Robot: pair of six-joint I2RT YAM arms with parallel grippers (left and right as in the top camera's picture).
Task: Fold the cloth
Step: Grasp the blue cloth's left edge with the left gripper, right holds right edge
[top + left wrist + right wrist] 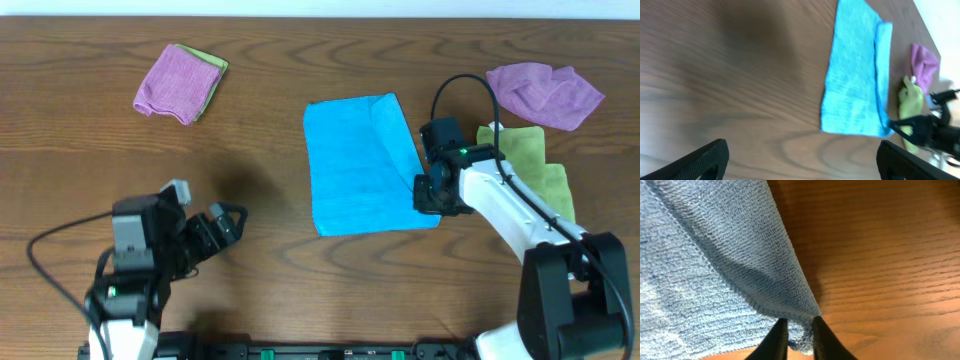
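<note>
"How many cloths lay on the table (pixel 300 280)?"

"Five. One blue cloth (pixel 355 165) sat at the right gripper (pixel 425 200)."

"And the others?"

"There were two purple. The first purple cloth (pixel 545 93) lay beyond that gripper, and the second purple cloth (pixel 172 83) lay well beyond the left gripper (pixel 232 222). There were two green. The first green cloth (pixel 535 160) lay beside the right gripper, and the second green cloth (pixel 215 66) lay under the second purple cloth."

"Grippers?"

"Two."

Left hand (pixel 226 226) is hovering wide open left of the desk's (pixel 60 170) centre. Right hand (pixel 432 200) is about to pinch the cloth (pixel 355 165) mid-desk.
</note>
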